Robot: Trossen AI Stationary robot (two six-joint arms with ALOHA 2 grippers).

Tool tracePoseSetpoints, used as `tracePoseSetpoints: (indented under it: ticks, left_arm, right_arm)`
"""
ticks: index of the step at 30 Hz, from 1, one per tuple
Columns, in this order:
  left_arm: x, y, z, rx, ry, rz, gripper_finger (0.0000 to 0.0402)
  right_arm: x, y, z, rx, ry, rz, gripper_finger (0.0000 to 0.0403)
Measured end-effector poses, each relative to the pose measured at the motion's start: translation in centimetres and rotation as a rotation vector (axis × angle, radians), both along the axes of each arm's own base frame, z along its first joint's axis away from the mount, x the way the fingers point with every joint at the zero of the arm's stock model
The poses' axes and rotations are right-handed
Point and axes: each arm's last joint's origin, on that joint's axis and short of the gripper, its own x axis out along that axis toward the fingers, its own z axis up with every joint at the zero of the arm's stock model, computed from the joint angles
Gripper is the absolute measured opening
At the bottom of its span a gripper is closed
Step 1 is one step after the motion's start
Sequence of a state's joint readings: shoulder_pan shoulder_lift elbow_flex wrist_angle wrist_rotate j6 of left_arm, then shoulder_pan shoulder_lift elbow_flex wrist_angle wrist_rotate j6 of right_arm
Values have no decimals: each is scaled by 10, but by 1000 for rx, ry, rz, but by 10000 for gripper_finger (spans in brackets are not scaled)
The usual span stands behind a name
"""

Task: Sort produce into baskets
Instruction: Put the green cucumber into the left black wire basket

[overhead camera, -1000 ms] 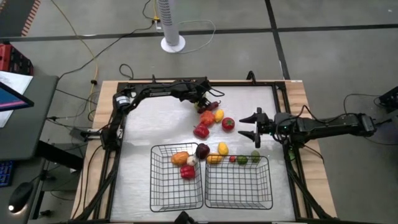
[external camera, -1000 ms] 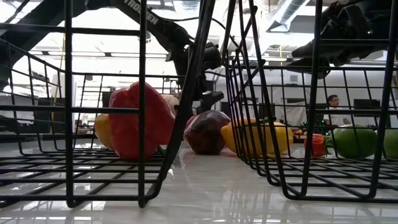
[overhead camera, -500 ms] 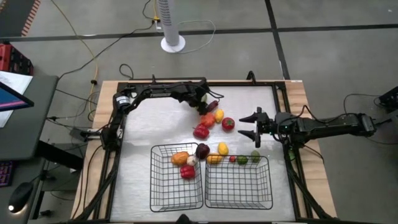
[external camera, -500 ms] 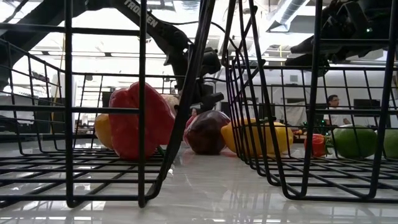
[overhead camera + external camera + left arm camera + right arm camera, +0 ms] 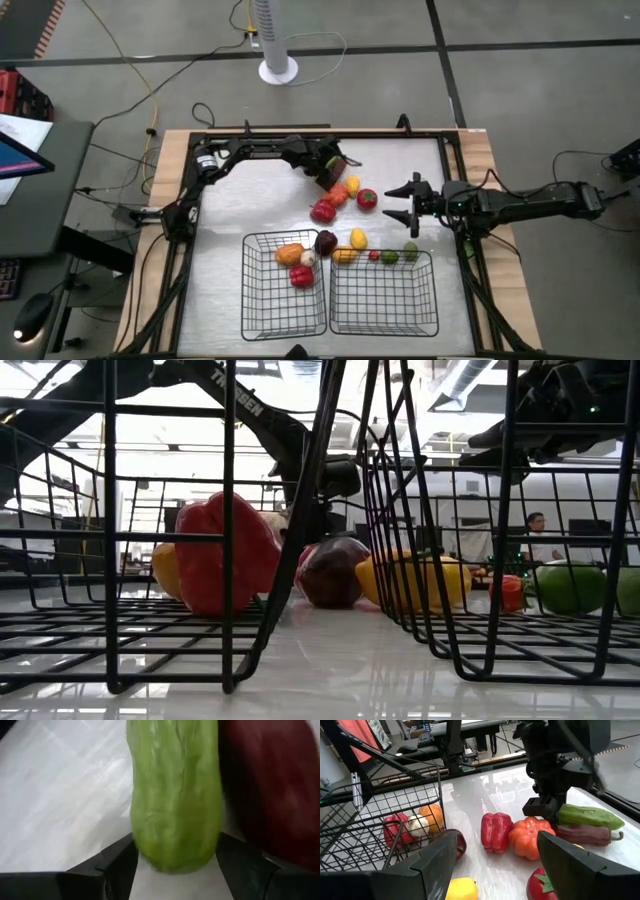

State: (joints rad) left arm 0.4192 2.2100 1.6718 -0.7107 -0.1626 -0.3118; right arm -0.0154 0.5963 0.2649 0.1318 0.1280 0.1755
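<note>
Overhead, the left gripper [image 5: 328,166] is seen just beyond the orange pepper [image 5: 334,191], its load mostly hidden. Only in the wrist views is that load clearly shown: a green cucumber [image 5: 175,795] clamped between its fingers, beside a dark purple piece [image 5: 582,834]. The right gripper [image 5: 399,202] is held with jaws spread and empty, just beside the tomato [image 5: 367,198].

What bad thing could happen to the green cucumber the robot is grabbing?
The left claw grips the green cucumber only at one end, so it might tip or slip out when lifted. A dark purple piece and an orange pepper lie right beside it, so the claw could bump them and make them roll. The baskets are close by, a short carry for a loose grip.
</note>
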Motion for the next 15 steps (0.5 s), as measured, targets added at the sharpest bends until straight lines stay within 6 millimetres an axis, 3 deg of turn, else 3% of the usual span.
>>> tracePoseSetpoints:
  ticks: [5,15]
  left_arm:
    - [3,0,1,5,-23,-8,231]
    - [2,1,2,-7,-17,-34,127]
  right_arm:
    - [0,0,0,-1,-1,0,302]
    - [0,0,0,-1,4,0,302]
